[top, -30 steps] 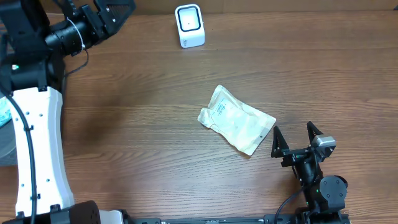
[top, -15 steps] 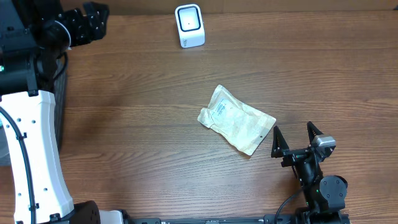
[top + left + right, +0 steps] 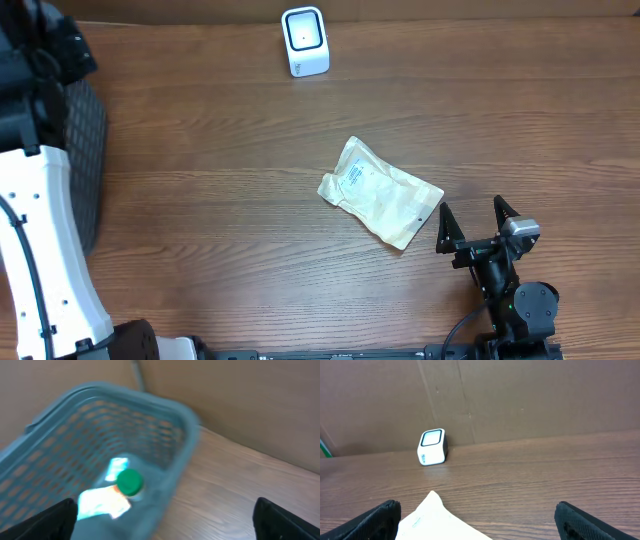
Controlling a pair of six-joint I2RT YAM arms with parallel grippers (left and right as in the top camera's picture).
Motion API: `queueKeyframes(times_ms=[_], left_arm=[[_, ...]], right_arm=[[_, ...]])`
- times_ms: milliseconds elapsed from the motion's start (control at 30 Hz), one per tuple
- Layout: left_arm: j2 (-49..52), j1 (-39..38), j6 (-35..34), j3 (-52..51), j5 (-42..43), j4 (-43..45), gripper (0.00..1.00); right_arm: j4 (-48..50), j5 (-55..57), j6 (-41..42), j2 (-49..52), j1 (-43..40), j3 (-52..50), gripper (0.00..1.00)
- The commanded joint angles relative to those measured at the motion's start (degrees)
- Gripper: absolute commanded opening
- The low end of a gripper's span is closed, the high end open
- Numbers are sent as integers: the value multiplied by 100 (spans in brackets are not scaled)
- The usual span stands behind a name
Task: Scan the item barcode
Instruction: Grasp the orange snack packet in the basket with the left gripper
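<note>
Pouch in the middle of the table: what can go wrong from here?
1. The pouch lies flat; the open right gripper beside its corner may only pinch an edge, letting it fold or slip.
2. Its printed label faces up, while the scanner stands far across the table; a sagging carry could show it a blank or creased side.

Overhead: straight down on the table [image 3: 200, 130], far. Left wrist: close, tilted down into a basket [image 3: 160, 440] at frame left, blurred. Right wrist: low, level across the table; shares scanner [image 3: 432, 446] and pouch [image 3: 432, 512] with overhead.
</note>
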Motion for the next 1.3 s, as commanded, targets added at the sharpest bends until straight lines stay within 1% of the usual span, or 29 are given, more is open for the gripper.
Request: queueKeyframes(times_ms=[0, 100, 167, 333, 433, 600, 833, 1000, 1033, 1267], left_arm=[[142, 549, -721, 136, -2, -120, 100], [210, 1187, -756, 136, 901, -262, 97], [280, 1502, -754, 133, 1196, -367, 96], [649, 2124, -623, 131, 1189, -780, 93], [949, 2334, -623, 131, 1200, -940, 91], [1408, 2389, -579, 131, 1209, -986, 84], [2026, 2378, -557, 131, 1215, -896, 67], [2509, 2371, -306, 131, 1346, -804, 63], [2612, 2371, -234, 131, 1414, -782, 61], [3228, 2361, -234, 131, 1471, -485, 58]], right_arm=[[24, -26, -24, -68, -15, -63, 100], [24, -26, -22, -68, -15, -63, 100], [24, -26, -24, -68, -15, -63, 100], [24, -26, -22, -68, -15, -63, 100], [24, -26, -22, -68, -15, -63, 100], [24, -26, -24, -68, -15, -63, 100], [24, -26, -24, -68, -15, -63, 100], [24, -26, -22, -68, -15, -63, 100], [24, -26, -24, -68, -15, -63, 100], [24, -26, -24, -68, -15, -63, 100]])
